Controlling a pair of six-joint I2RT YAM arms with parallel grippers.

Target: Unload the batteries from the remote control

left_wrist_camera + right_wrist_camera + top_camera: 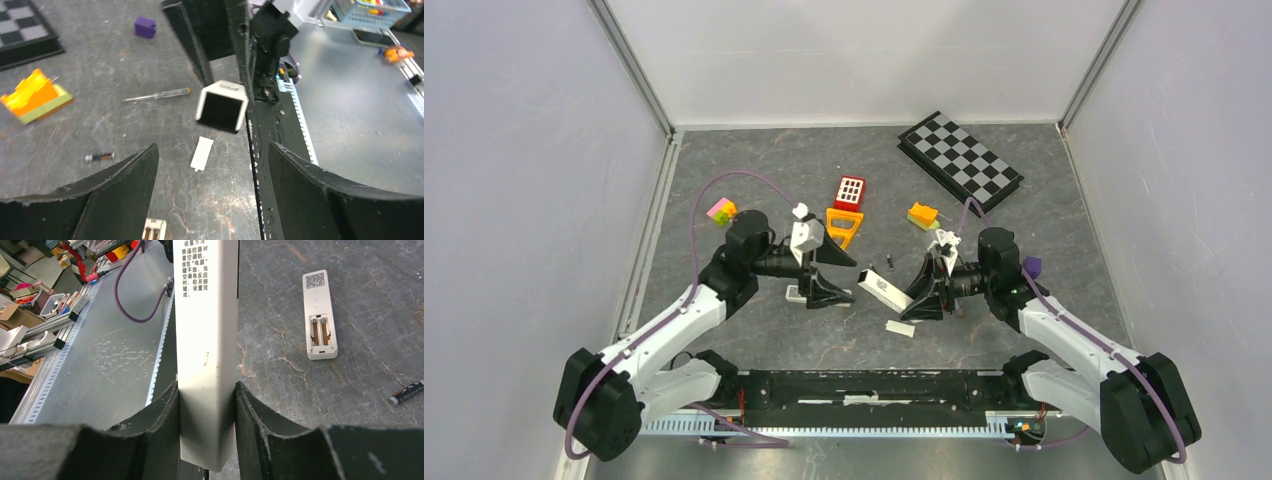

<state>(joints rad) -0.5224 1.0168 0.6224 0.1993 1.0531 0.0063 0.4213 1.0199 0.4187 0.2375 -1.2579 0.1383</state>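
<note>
My right gripper point(206, 385) is shut on a white box, clamping its lower end so that it sticks out toward the left arm. The left wrist view looks at that box end-on point(222, 105). My left gripper point(212, 146) is open above the table with nothing between its fingers, facing the held box point(852, 282). Two dark batteries lie loose on the table, one also visible in the right wrist view point(407, 392). A white battery cover point(202, 153) lies flat below the held box.
A white remote point(319, 315) lies on the table with its battery bay open and empty. A thin screwdriver point(157, 94), an orange-yellow block point(35, 97), a purple block point(145, 27) and a checkerboard point(959, 160) lie around. Red and orange toys point(847, 208) sit mid-table.
</note>
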